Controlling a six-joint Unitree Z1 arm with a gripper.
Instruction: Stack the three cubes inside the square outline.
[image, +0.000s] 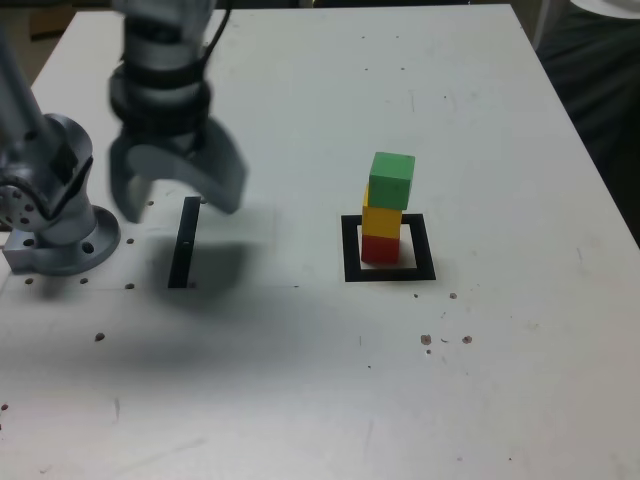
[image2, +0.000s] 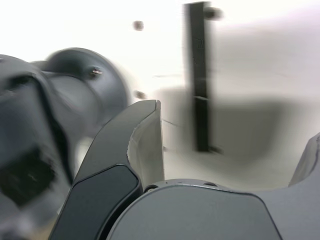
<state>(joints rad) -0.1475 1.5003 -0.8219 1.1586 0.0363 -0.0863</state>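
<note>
Exterior view: on a pale table (image: 520, 360), right of centre and midway between near and far, the three cubes stand in one column, the red cube (image: 380, 250) at the bottom, the yellow cube (image: 383, 221) on it, and the green cube (image: 391, 182) on top. The red cube rests on the white middle of the black square (image: 351, 250), with border showing to its left and right and on its near side. The column stands by itself; its cubes look a little out of line with one another, though how well they are centred is hard to judge from this angle. The stacking looks complete, with no cube left to place; at most, the arm has to stay clear so nothing gets knocked. Well apart, at the exterior view's left, the blurred claw (image: 180, 208) hangs above the table near a thin black strip (image: 185, 243), its fingers spread and nothing between them. The arm's round base (image: 64, 250) sits farther left. Wrist view: the claw's two fingers stand wide apart, with only table and strip seen beyond the gap. It holds nothing and touches no cube; neither cubes nor square appear here.
</note>
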